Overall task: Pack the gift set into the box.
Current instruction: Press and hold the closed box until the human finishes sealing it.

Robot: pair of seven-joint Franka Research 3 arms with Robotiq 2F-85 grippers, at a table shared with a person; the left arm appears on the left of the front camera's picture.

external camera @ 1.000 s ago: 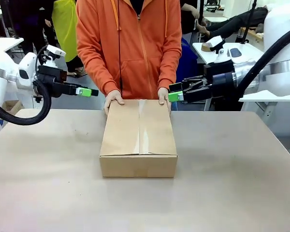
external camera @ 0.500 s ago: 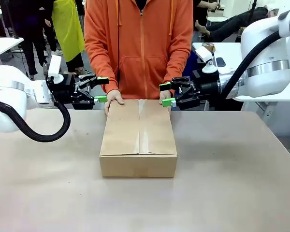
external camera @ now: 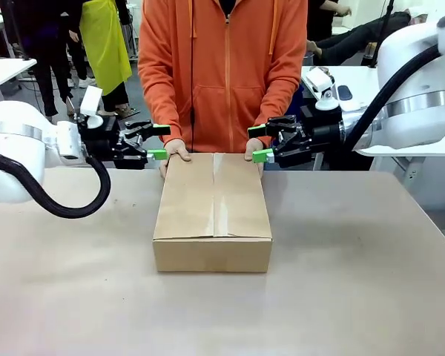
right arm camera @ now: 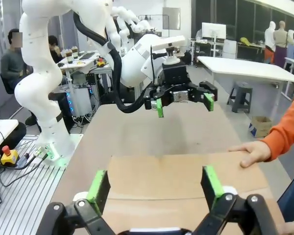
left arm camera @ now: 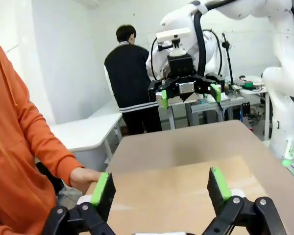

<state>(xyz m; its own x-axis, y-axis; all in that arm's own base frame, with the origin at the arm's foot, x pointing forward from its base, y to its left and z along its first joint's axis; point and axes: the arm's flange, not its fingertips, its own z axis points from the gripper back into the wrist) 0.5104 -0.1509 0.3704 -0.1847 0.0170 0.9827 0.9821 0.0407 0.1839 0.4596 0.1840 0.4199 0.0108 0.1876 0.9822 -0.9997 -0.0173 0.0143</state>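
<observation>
The box (external camera: 212, 211) sat in the middle of the surface (external camera: 356, 282) with its flaps folded shut and its seam running from 12 to 6 o'clock. The person pressed one hand (external camera: 174, 151) and the other hand (external camera: 251, 147) on its 12 o'clock corners, likely to steady it and keep the flaps down. The left claw (external camera: 160, 142) hovered at the box's 10 o'clock and the right claw (external camera: 259, 144) at its 2 o'clock. Both had jaws spread wide and empty, facing each other across the far end, apparently poised to flank the lid. The gift set was probably already inside.
</observation>
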